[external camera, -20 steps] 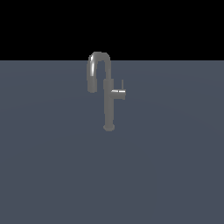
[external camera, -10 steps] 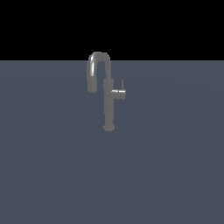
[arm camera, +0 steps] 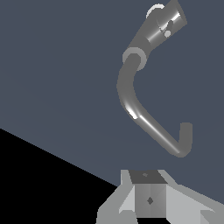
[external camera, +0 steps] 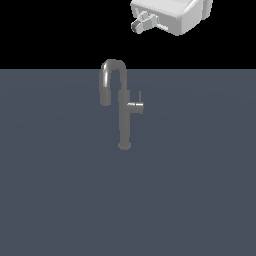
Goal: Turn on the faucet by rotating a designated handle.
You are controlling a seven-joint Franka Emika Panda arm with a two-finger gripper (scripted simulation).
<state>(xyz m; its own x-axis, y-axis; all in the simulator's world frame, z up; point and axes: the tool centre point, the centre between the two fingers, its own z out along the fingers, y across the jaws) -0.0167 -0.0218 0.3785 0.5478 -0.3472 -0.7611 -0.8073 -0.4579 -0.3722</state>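
The grey faucet [external camera: 123,122] stands upright on the dark grey floor, with its gooseneck spout [external camera: 107,80] curving toward the exterior view's left. The handle [external camera: 134,106] is a short stub on the column's right side, with a thin upright pin [external camera: 139,96] at its tip. My gripper [external camera: 142,23] hangs high above the faucet, a little to the exterior view's right, apart from it; its fingers look shut and empty. In the wrist view the faucet [arm camera: 131,98] lies ahead of my gripper [arm camera: 149,199], with the pale handle stub [arm camera: 155,10] beside the column's far end.
The flat dark grey floor [external camera: 60,200] spreads all around the faucet. Black background lies behind it. Nothing else stands on the floor.
My gripper has come into the exterior view at the top, above and right of the faucet; it did not show before. The faucet and handle have not moved.
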